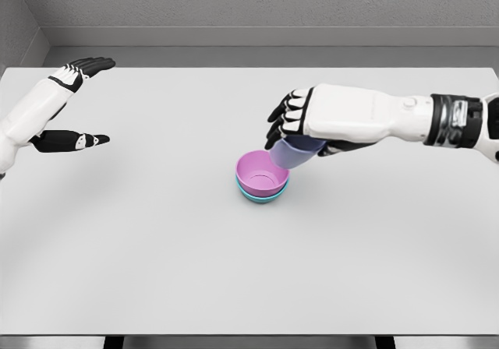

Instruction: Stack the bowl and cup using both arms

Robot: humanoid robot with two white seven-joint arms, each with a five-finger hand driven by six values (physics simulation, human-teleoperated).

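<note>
A pink bowl (261, 174) sits nested inside a teal bowl (263, 196) near the middle of the white table (156, 271). My right hand (300, 131) is shut on a lavender cup (295, 154), holding it tilted just above the pink bowl's right rim. The cup's upper part is hidden under the palm and fingers. My left hand (78, 103) hovers at the far left of the table, well away from the bowls, with fingers spread and nothing between them.
A grey wall (249, 6) runs behind the table's far edge. The table's front edge lies near the bottom of the view.
</note>
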